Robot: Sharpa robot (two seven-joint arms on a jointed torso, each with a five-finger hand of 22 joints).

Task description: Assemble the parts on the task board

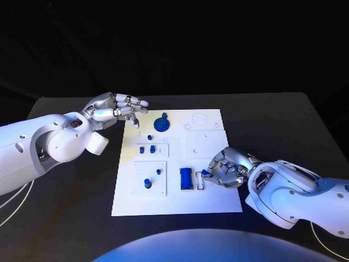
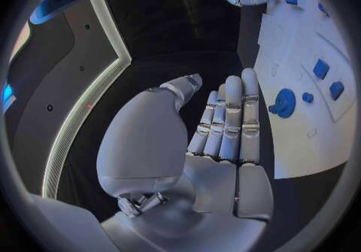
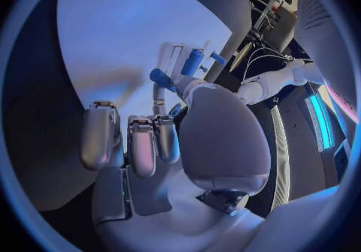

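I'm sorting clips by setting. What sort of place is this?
Probably a robotics lab or test bench rather than a home or factory floor. A black table carries only a white task board with small blue parts, and a cabled stand is at the edge of the right wrist view.

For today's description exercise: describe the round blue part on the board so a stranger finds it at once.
Start at the white board mid-table. Go to its far edge, near the left hand. The round part lies there, a disc with a knob, larger and rounder than the other blue pieces.

A black table (image 1: 284, 117) carries the white task board (image 1: 214, 204) at its middle
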